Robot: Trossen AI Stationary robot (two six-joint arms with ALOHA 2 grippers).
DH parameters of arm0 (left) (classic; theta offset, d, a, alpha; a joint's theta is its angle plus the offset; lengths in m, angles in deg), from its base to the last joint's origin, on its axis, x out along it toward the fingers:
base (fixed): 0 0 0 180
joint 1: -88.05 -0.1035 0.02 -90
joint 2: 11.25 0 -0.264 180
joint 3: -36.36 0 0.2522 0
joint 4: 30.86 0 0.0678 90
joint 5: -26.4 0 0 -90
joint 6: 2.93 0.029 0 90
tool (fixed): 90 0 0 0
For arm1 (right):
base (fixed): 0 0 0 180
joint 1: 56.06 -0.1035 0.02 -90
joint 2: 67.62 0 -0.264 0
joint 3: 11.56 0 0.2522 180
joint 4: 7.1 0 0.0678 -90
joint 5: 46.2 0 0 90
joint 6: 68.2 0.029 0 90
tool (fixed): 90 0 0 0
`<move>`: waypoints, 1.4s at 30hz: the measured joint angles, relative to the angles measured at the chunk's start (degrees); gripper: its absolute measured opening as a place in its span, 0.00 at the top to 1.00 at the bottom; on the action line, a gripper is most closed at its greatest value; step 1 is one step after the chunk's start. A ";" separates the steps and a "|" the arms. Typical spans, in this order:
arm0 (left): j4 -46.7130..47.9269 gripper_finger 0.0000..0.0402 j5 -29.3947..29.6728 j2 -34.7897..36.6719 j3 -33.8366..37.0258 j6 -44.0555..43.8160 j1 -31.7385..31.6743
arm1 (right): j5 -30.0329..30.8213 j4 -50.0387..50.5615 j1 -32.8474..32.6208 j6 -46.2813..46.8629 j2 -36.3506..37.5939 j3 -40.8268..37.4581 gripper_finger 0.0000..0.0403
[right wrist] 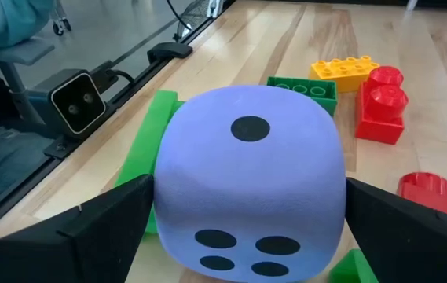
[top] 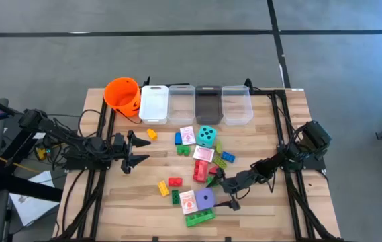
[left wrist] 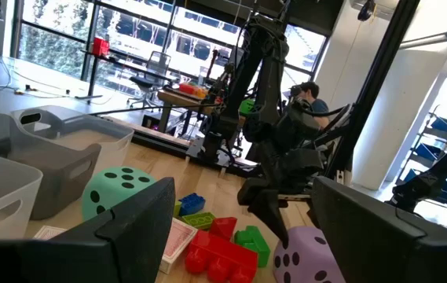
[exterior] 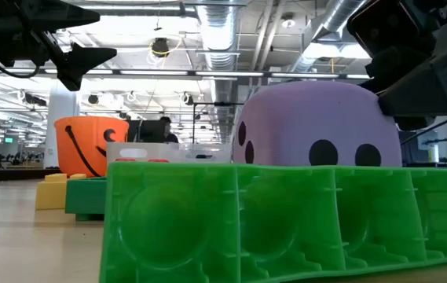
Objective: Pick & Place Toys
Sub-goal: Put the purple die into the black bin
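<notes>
- Two arms work over one wooden table [top: 264, 215]; everything below is placed relative to the purple die [top: 205, 197], which sits near the table's front edge.
- Far left of the purple die, the left gripper [top: 135, 152] hovers above bare wood with its fingers spread and nothing between them.
- An orange bucket [top: 122, 94] stands at the back left, well apart from the die, starting a row of four clear bins [top: 236, 104] along the back edge.
- A small yellow brick [top: 152, 134] lies just beside the left gripper's tips, well left of the die.
- A yellow brick [top: 163, 188], a red brick [top: 175, 181] and a green brick [top: 175, 197] cluster just left of the die.
- A pink-white card [top: 188, 200] touches the die's left side; a long green brick [top: 199, 217] lies right in front of it.
- Behind the die lie a larger red brick [top: 199, 171], more cards, and the teal die [top: 207, 136] farther back.
- The right gripper [right wrist: 239, 228] reaches in from the die's right, fingers wide apart on either side of the die, not clamped on it.
</notes>
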 joint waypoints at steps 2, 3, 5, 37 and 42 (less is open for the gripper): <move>0.01 0.27 0.00 0.02 0.00 0.01 0.00 | 0.16 0.00 0.02 1.77 0.00 0.00 0.01; 0.01 0.27 0.00 0.00 0.00 0.02 0.00 | 0.22 0.00 0.04 2.64 0.00 0.00 0.01; 0.00 0.27 0.00 0.00 0.00 0.00 0.00 | 0.20 -0.01 0.24 3.12 0.00 0.00 0.01; -0.03 0.27 0.00 0.02 0.00 0.20 0.00 | 33.18 1.60 6.18 -9.54 16.60 5.35 0.23; -0.03 0.27 0.00 0.02 0.00 0.20 0.00 | 40.75 3.26 14.88 -17.75 23.55 5.35 0.23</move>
